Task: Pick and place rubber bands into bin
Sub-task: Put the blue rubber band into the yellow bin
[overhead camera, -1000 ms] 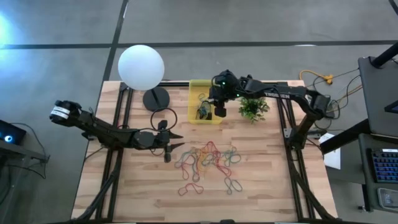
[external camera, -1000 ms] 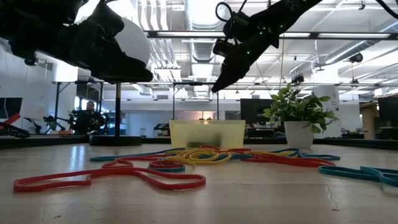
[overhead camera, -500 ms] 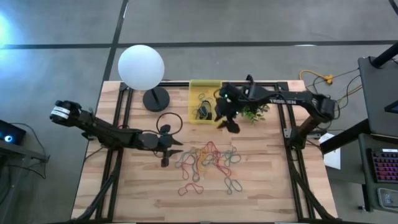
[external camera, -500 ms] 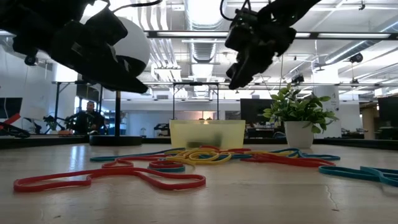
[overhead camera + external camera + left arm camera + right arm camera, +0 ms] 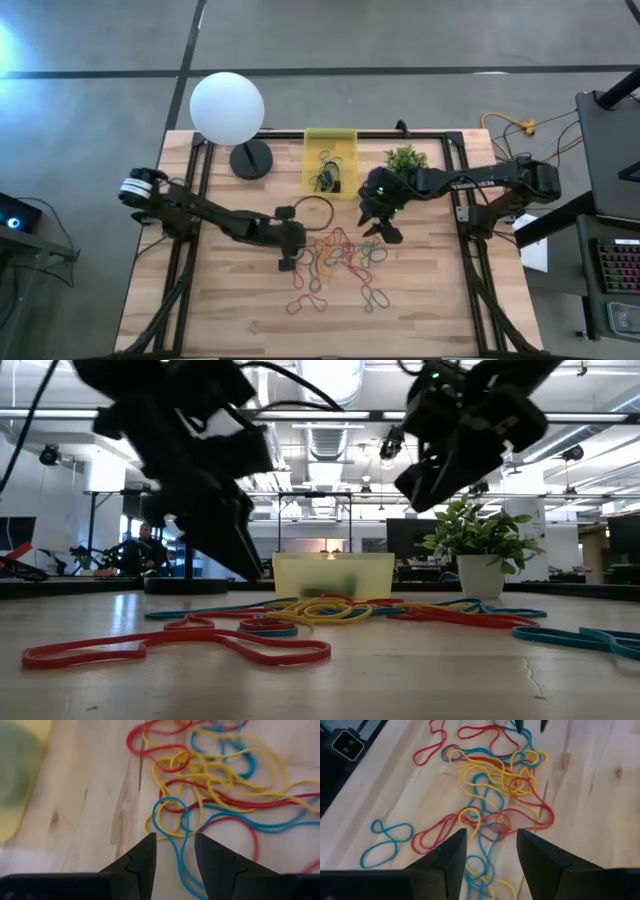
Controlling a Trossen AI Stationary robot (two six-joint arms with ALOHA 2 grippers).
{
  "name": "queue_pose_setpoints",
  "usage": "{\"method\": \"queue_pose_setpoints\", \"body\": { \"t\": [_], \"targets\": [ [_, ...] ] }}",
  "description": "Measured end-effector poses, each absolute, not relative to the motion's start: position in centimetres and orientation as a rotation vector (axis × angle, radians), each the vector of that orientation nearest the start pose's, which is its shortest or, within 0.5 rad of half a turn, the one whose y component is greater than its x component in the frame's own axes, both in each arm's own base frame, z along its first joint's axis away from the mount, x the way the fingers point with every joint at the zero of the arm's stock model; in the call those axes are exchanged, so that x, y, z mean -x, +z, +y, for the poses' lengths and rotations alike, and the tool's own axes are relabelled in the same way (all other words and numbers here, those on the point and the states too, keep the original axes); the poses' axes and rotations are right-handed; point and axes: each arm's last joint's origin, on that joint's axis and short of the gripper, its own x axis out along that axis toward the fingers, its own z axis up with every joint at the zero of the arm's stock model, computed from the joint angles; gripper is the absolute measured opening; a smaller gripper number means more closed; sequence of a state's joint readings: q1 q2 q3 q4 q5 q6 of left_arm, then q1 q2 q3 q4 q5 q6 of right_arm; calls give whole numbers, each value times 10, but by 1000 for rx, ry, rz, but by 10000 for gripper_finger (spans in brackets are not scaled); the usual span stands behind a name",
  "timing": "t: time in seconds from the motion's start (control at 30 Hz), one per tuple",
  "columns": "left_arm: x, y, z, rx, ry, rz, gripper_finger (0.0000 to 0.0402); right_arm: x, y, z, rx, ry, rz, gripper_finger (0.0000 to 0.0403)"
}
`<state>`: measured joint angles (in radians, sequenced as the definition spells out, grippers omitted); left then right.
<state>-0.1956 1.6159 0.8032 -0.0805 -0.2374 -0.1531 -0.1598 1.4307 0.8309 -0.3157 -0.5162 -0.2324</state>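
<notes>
Near the table's far edge sits the yellow bin, already holding a few rubber bands. Most rubber bands lie tangled mid-table in red, yellow and blue. Both the left gripper and right gripper hover at the pile's edges, jaws parted and empty.

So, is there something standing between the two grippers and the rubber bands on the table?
Nothing visible. The left gripper and the right gripper are both open, each above an edge of the rubber bands. The plant and lamp stand off to the sides.
</notes>
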Motion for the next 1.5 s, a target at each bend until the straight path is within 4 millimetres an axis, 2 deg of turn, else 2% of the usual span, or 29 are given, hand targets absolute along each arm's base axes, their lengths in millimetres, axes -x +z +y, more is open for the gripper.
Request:
{"method": "queue_pose_setpoints", "body": {
  "t": [0.23, 0.43, 0.8, 1.2, 1.5],
  "targets": [
    [-318, 151, -48, -26, 159, 1003, 118, -242, 203, -15, -45, 348, 728, 159],
    [-327, 154, -45, 19, 130, 1007, 118, -211, 200, -6, -37, 309, 644, 159],
    [-329, 142, -45, 97, 118, 1074, 118, -170, 183, -3, -61, 245, 555, 152],
    [-328, 141, -39, 149, 155, 1094, 113, -156, 168, -2, -74, 216, 510, 152],
    [-324, 137, -34, 180, 169, 1134, 45, -158, 171, -2, -72, 217, 498, 143]
  ]
}}
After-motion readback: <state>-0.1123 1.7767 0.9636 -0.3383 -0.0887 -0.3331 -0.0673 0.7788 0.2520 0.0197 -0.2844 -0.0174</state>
